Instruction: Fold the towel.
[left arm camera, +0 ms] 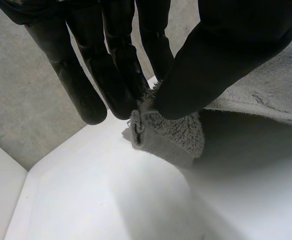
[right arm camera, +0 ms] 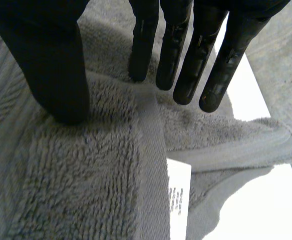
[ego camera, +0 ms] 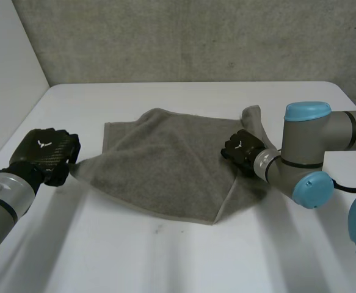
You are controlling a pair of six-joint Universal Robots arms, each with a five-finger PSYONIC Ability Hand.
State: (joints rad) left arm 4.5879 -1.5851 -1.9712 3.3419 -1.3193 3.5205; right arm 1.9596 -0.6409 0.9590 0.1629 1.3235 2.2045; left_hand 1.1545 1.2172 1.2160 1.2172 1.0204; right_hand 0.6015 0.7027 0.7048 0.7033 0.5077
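Evidently left-hand fingers [left arm camera: 118, 70] pinch a towel [ego camera: 165, 159] corner (right-hand fingers [right arm camera: 201, 55] lie straight on it).

The head camera looks down from behind at the table [ego camera: 165, 256], with the towel [ego camera: 165, 165] mid-frame. Both wrist cameras look at it from very close. All 3 views share the towel.

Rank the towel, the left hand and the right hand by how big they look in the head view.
1. towel, largest
2. left hand, next
3. right hand, smallest, though distance from the camera may explain that
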